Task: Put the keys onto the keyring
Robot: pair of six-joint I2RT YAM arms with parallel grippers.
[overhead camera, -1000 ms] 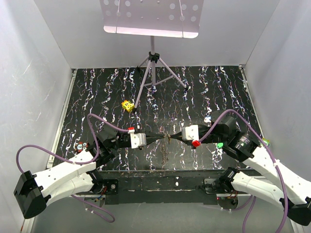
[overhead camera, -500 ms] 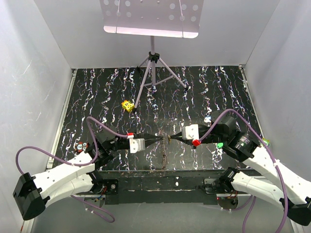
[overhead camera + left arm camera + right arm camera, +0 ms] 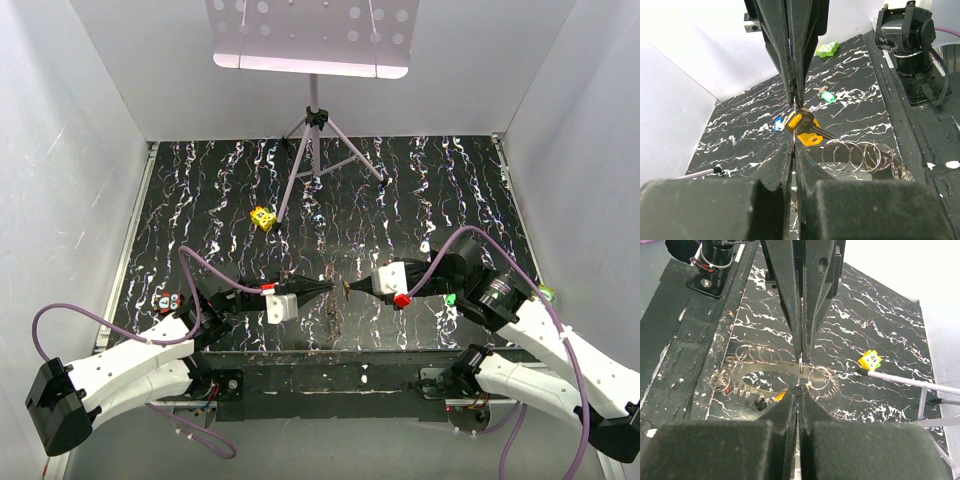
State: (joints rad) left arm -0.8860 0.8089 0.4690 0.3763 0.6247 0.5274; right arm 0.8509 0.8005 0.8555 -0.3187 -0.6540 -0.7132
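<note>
Overhead, the left gripper and right gripper point tip to tip close over the keyring, which lies on the marbled table near its front edge. Both pairs of fingers are pressed together. An orange key is pinched at the right gripper's tip, a small gap from the left one. A yellow cube sits well beyond the keyring to the left, near a leg of the stand.

From the left wrist, the left fingers narrow to a slit and the right gripper's closed fingers come in from opposite. The orange key hangs between the two tips, its silver blade slanting toward the keyring, seen here as a row of overlapping wire rings flat on the table. A blue key peeks out beside the orange head, on the side away from the keyring. A green key lies on the table beyond the keyring.

From the right wrist, the right fingers are likewise shut. A small wire ring sits where the tips meet; which tip pinches it cannot be told. The keyring lies directly beneath, a pale strip fringed with rings. The cube rests beyond it to the right.
</note>
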